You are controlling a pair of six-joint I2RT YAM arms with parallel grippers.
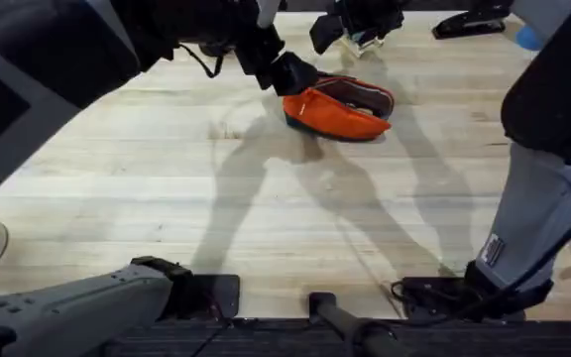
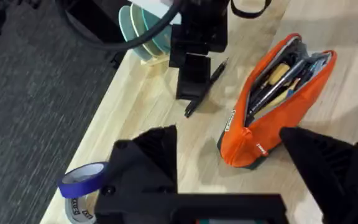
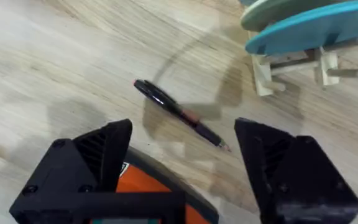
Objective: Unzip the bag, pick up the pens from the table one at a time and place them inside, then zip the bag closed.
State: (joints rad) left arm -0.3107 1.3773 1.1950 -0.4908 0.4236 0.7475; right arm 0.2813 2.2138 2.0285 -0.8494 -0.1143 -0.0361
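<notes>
I see the light wood table (image 1: 266, 198) carrying everything. The orange bag (image 1: 337, 109) lies far out from the arm bases, unzipped, its mouth gaping with pens and pencils showing inside. My left gripper (image 2: 229, 168) hangs just beside one end of the bag, fingers spread wide and holding nothing. My right gripper (image 3: 182, 165) hovers on the bag's other side, jaws parted and empty. A black pen (image 3: 179, 114) lies flat on the table beyond the bag, between the bag and a wooden rack of teal plates (image 3: 309, 31).
</notes>
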